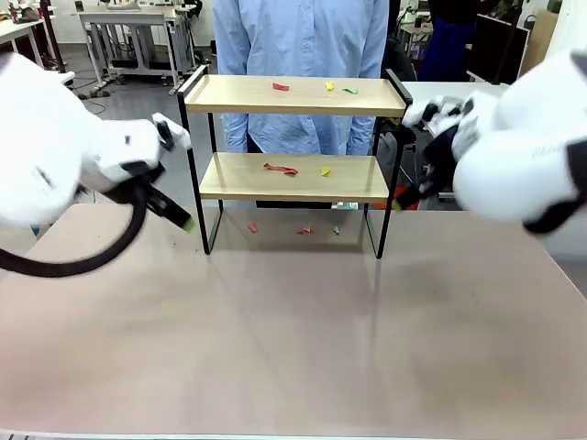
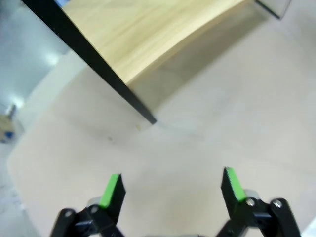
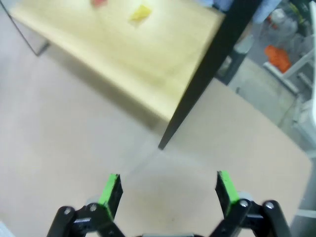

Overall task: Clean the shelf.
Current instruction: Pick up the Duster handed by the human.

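The shelf (image 1: pixel 293 96) stands at the far middle of the table, with two light wooden boards in a thin black frame. Red, yellow and green scraps (image 1: pixel 281 87) lie on its top board. A red scrap (image 1: pixel 281 169) and a yellow one (image 3: pixel 139 13) lie on the lower board (image 3: pixel 123 49). My left gripper (image 1: pixel 183 220) hangs open just left of the shelf's front left leg (image 2: pixel 98 64). In the left wrist view the left gripper (image 2: pixel 173 187) holds nothing. My right gripper (image 1: pixel 402 202) is open and empty by the right side of the frame. The right wrist view has the right gripper (image 3: pixel 168 191) facing the leg (image 3: pixel 197 94).
Small red and green scraps (image 1: pixel 304 230) lie on the table (image 1: pixel 293 348) under the shelf. A person in a light blue shirt (image 1: pixel 303 37) stands right behind the shelf. The near half of the beige table is bare. Other tables and equipment stand farther back.
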Controlling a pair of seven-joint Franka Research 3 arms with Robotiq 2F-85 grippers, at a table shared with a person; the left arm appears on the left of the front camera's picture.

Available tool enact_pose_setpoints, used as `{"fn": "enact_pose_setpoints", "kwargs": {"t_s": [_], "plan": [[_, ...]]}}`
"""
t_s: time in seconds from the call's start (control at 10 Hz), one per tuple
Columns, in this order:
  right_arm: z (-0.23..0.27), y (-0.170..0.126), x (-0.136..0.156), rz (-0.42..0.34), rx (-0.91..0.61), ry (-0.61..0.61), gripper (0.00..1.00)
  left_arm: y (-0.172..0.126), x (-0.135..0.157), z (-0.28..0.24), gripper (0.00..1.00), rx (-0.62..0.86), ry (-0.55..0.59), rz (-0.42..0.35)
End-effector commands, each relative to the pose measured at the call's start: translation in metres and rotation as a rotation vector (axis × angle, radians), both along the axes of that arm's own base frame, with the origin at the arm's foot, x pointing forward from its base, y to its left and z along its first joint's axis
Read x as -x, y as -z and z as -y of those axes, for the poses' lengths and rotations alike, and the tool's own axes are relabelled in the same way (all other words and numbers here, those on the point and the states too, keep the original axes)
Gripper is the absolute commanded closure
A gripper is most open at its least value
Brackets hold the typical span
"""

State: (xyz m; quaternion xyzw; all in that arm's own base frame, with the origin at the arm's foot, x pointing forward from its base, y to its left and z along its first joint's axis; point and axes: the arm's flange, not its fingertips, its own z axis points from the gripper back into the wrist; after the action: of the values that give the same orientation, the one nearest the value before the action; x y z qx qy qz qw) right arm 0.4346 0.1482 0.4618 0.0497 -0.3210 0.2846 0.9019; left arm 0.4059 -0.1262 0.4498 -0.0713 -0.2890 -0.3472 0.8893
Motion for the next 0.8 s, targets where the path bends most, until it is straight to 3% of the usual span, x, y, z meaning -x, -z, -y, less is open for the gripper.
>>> {"fn": "enact_pose_setpoints", "kwargs": {"t_s": [0.0,0.3,0.5,0.7], "plan": [[0.044,-0.028,-0.030,-0.052,-0.086,-0.108,0.00,-0.041,-0.030,-0.059,0.00,0.039,0.215,-0.095],[0.130,-0.029,-0.077,0.004,-0.170,-0.420,0.00,-0.047,-0.078,-0.126,0.00,0.212,0.556,-0.051],[0.172,0.001,-0.091,0.025,-0.175,-0.561,0.00,-0.024,-0.104,-0.168,0.00,0.348,0.672,0.052],[0.191,0.019,-0.087,0.110,-0.225,-0.626,0.00,-0.005,-0.105,-0.174,0.00,0.404,0.689,0.131]]}}
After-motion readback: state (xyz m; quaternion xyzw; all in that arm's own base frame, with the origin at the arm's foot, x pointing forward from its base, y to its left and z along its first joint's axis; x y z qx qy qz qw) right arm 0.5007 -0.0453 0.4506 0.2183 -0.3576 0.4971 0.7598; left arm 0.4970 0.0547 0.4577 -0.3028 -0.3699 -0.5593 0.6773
